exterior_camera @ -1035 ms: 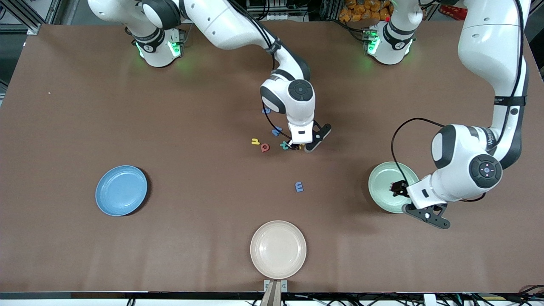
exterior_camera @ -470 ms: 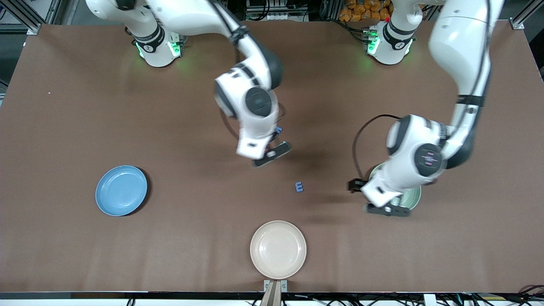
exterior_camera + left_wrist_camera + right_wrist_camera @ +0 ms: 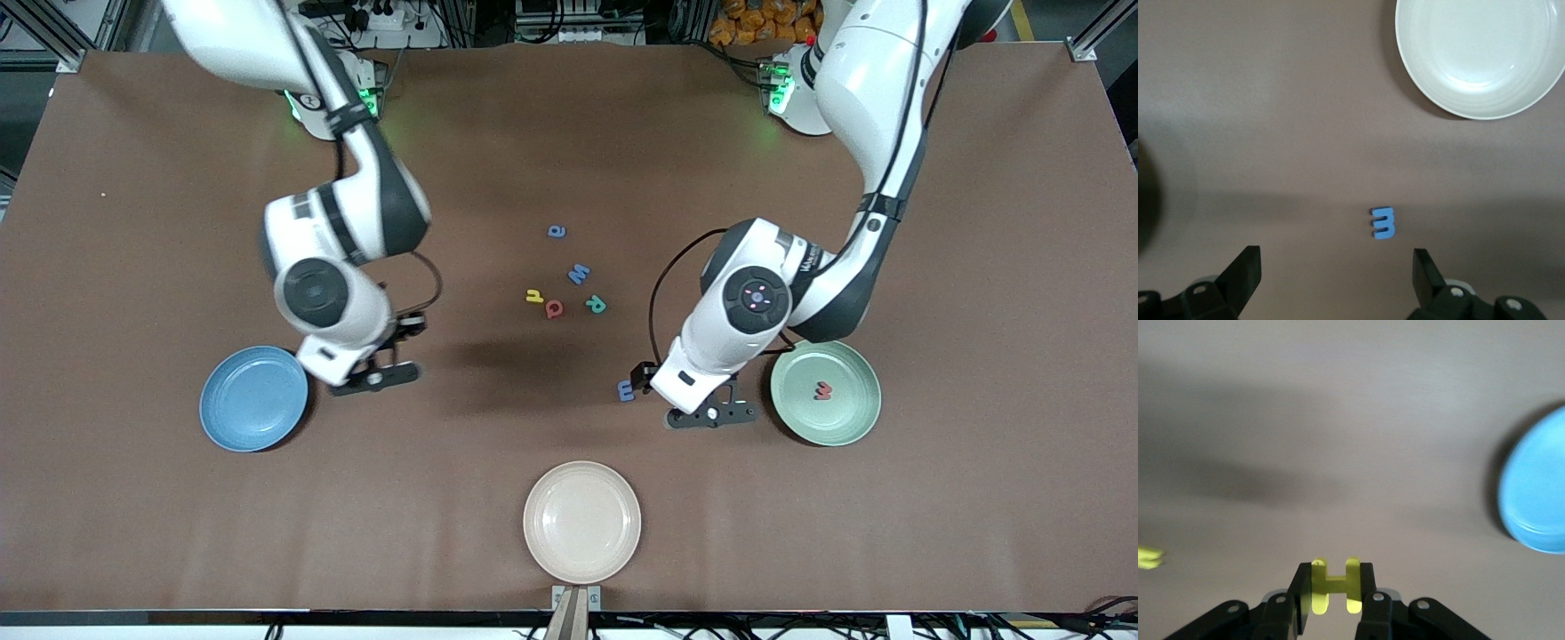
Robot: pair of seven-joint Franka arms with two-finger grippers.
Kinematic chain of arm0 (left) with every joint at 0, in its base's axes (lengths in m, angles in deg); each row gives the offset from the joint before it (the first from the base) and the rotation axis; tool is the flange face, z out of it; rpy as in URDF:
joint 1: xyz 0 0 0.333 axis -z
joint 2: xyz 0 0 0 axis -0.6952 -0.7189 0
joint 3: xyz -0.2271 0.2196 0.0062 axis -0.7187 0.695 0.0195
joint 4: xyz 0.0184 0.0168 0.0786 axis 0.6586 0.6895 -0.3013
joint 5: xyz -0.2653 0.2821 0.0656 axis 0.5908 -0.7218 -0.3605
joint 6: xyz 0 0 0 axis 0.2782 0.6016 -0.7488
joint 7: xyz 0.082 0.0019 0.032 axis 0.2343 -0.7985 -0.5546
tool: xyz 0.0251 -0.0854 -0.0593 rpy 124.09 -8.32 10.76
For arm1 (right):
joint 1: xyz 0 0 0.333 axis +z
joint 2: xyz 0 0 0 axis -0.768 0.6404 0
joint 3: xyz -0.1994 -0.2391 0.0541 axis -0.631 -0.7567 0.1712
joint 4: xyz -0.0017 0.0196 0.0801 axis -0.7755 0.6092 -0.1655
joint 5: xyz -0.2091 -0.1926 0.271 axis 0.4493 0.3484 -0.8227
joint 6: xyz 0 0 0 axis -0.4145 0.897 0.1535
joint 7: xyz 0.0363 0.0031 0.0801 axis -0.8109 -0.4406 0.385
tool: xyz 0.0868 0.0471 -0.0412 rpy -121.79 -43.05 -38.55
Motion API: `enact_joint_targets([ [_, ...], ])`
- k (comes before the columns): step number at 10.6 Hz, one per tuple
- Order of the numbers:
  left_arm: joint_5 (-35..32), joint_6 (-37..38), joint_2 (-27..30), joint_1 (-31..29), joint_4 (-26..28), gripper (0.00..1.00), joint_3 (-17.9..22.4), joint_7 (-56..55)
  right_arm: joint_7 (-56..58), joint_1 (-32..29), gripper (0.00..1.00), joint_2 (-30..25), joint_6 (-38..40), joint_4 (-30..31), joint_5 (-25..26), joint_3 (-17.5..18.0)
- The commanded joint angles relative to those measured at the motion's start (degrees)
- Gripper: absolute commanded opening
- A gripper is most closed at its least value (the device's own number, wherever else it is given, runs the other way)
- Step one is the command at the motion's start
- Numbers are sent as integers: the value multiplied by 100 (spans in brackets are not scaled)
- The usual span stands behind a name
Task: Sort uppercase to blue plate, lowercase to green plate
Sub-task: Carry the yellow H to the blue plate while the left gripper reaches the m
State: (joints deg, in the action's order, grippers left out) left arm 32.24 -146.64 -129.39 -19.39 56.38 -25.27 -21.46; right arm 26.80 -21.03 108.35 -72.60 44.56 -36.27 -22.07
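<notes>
My right gripper [image 3: 1335,581] is shut on the yellow H [image 3: 1333,579]; its hand [image 3: 331,354] hangs over the table beside the blue plate [image 3: 253,398], which shows light blue [image 3: 1538,500] in the right wrist view. My left gripper [image 3: 642,373] is open over the table, just short of the blue lowercase m [image 3: 627,389], and nothing lies between its fingers [image 3: 1245,270]; the m [image 3: 1383,223] lies ahead of them. The green plate [image 3: 849,418] holds a red w [image 3: 823,389]. Blue a [image 3: 556,231], blue M [image 3: 579,274], yellow h [image 3: 533,296], red Q [image 3: 554,308] and teal R [image 3: 596,304] lie mid-table.
A cream plate [image 3: 581,522] sits nearest the front camera at the table's middle; its rim [image 3: 1425,87] also shows in the left wrist view. The brown table [image 3: 133,222] spreads around all three plates.
The right arm swung from the letter cluster toward the blue plate, carrying the yellow H. The left arm left the green plate, where the red w now lies, and came over to the blue m.
</notes>
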Motion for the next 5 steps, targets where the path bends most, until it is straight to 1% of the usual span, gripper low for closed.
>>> enact_joint_targets([
  [1,46,11,-482,977,-551,100,901,-364,965,-1056,0,16,-76,234,43,141],
  [2,55,2,-650,1259,-683,100,1184,-373,1510,-1460,0,157,-102,216,43,149],
  [4,99,-216,-896,1358,-851,100,1187,-757,2391,-2025,0,386,-259,181,52,150],
  [5,99,-322,-1028,1376,-921,100,1195,-820,2473,-2097,0,483,-443,163,61,150],
])
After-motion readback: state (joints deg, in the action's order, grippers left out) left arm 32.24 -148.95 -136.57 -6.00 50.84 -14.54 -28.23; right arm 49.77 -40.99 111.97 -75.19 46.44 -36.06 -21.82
